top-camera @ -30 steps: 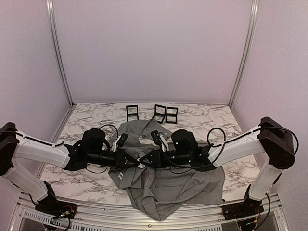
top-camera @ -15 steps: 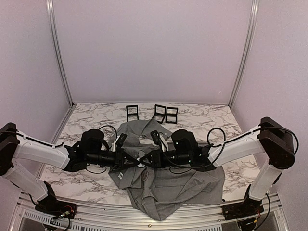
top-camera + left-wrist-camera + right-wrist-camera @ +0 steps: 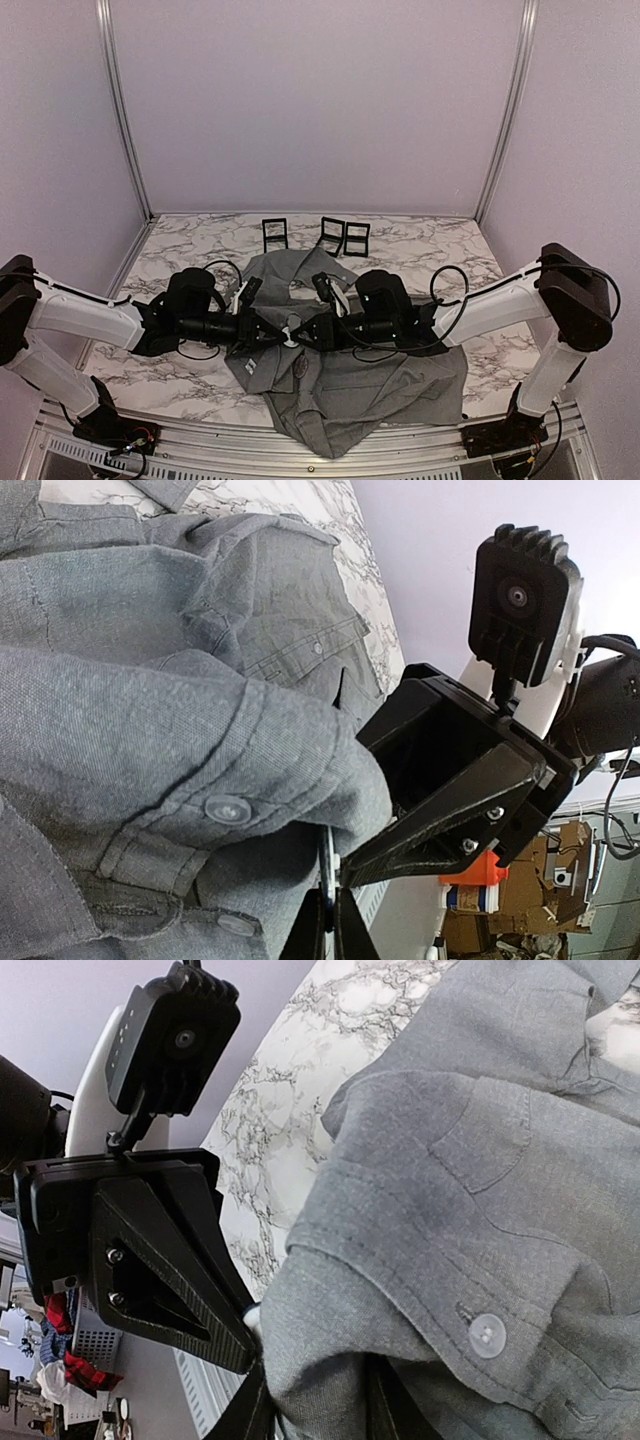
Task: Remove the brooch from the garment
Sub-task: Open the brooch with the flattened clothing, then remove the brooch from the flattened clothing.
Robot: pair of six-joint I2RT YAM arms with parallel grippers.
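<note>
The garment (image 3: 350,375), a grey button-up shirt, lies crumpled on the marble table between both arms. My two grippers meet tip to tip over its upper left part. In the left wrist view my left gripper (image 3: 330,891) is shut on the thin rim of the brooch (image 3: 326,864), a flat disc seen edge-on that sticks out from under a raised fold of the garment (image 3: 150,730). My right gripper (image 3: 316,1362) is shut on that same fold of garment (image 3: 480,1210), cloth filling the gap between its fingers. A pale bit of the brooch (image 3: 250,1317) peeks out beside the fold.
Three small black frame stands (image 3: 274,234) (image 3: 331,232) (image 3: 356,238) stand at the back of the marble table (image 3: 170,385). The right gripper's black body (image 3: 450,790) crowds the left wrist view, and the left gripper's body (image 3: 150,1250) crowds the right wrist view.
The right gripper's jaws have narrowed onto the shirt fold. Both arms have stayed almost where they were, tips together.
</note>
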